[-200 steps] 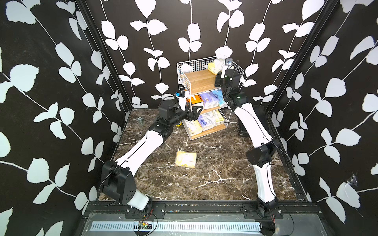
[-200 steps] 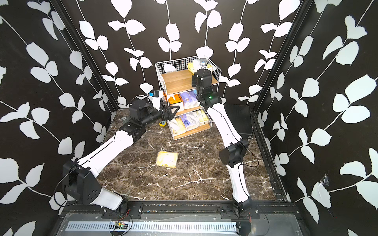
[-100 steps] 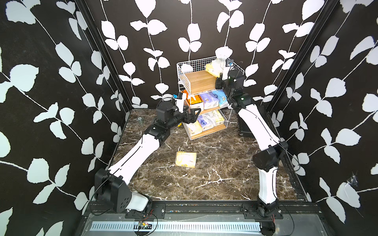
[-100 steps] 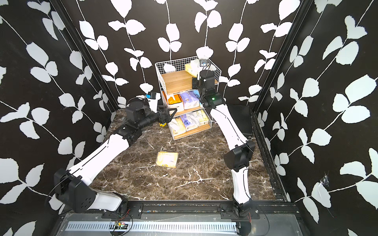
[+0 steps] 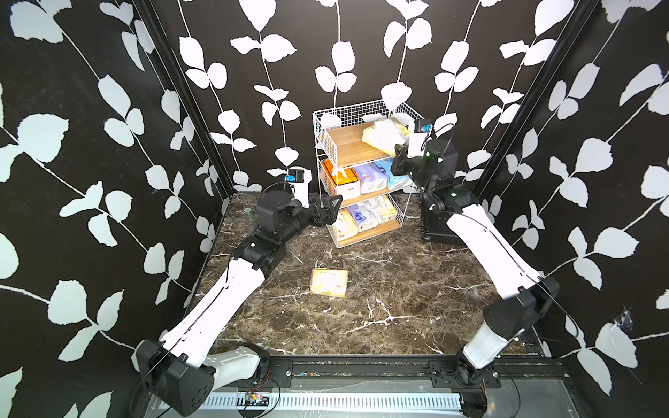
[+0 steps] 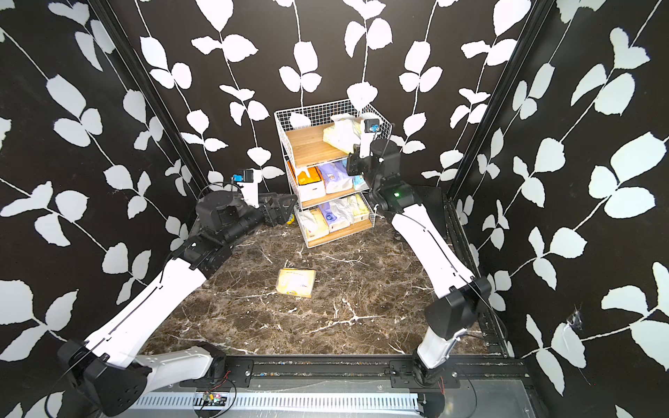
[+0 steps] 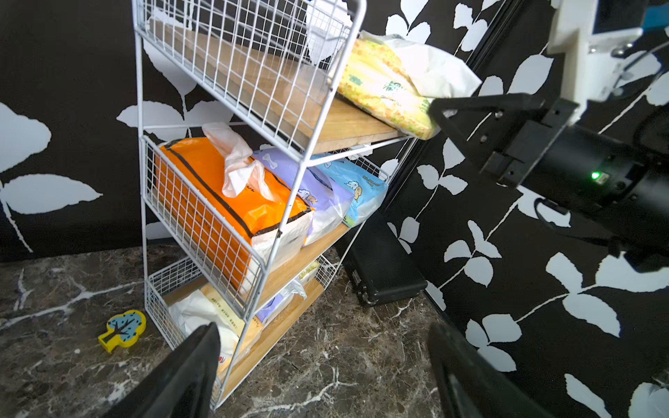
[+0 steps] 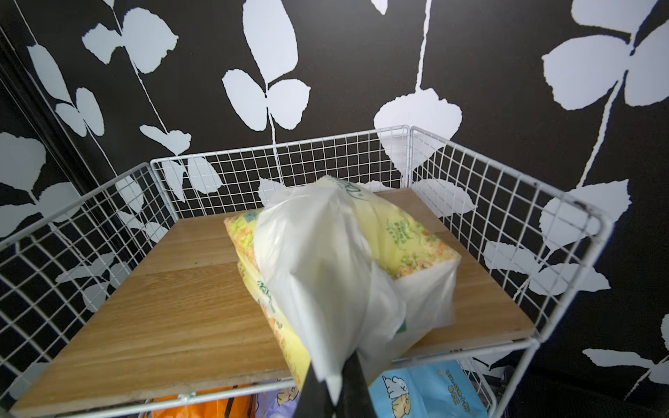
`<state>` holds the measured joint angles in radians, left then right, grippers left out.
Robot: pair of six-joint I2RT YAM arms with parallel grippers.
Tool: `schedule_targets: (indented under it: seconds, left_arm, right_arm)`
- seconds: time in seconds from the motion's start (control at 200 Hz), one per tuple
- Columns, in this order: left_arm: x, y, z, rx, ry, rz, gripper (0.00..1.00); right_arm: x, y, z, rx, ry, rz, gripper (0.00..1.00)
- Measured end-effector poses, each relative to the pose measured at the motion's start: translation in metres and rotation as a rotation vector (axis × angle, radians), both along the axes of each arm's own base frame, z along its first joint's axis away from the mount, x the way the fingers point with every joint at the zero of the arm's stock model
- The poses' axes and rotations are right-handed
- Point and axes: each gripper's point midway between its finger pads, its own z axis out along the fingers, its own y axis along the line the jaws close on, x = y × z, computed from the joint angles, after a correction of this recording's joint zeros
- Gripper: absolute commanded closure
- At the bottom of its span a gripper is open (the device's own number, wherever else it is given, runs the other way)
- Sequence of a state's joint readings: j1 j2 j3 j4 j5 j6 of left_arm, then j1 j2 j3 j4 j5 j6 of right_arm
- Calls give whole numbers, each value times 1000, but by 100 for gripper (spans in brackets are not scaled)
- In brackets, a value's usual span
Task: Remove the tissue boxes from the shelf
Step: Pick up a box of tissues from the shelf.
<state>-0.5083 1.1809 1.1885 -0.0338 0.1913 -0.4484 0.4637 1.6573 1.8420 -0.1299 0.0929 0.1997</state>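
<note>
Since a second ago the pale yellow tissue pack (image 5: 382, 135) has come forward from the back corner of the top board (image 5: 347, 150) to its open front edge, and the left arm (image 5: 231, 289) has backed away from the middle tier. That pack now lies with one end jutting past the board's front edge, on the side nearer the right arm (image 5: 488, 246). Its long axis runs roughly front to back, a little askew, so it points almost straight at the right gripper (image 8: 335, 380). Its wrapper is soft printed film, yellow with green and orange flecks, ending in a loose white plastic tail (image 8: 325, 289). The right gripper's jaws are pressed together on that tail at the front lip, so the pack lies directly ahead of it, and a straight pull back looks likely to clear the shelf (image 5: 325, 144). Below, the orange-and-white box (image 7: 217, 202), a lilac pack (image 7: 318, 188) and a light blue pack (image 7: 362, 184) fill the middle tier, with more packs on the bottom one. The left gripper (image 7: 324, 329) hangs low beside the shelf's side, jaws spread and empty, well apart from the top tier. Another yellow pack (image 5: 328, 283) lies on the marble floor (image 5: 398, 307).
</note>
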Motion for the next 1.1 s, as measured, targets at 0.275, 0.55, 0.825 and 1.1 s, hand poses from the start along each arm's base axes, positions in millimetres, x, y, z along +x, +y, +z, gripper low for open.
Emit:
schedule_targets:
  seconds: [0.275, 0.55, 0.825, 1.1]
  left_arm:
    - [-2, -9, 3, -126, 47, -33, 6]
    - [3, -15, 9, -193, 57, -39, 1]
    - [9, -26, -2, -213, 91, -45, 1]
    - [-2, -7, 1, -179, 48, 18, 1]
  right_arm:
    - [-23, -2, -4, 41, -13, 48, 100]
    - [-56, -8, -12, 62, -22, 101, 100]
    - [-93, -18, -19, 80, -18, 147, 100]
    - [-126, -14, -57, 60, 47, 211, 100]
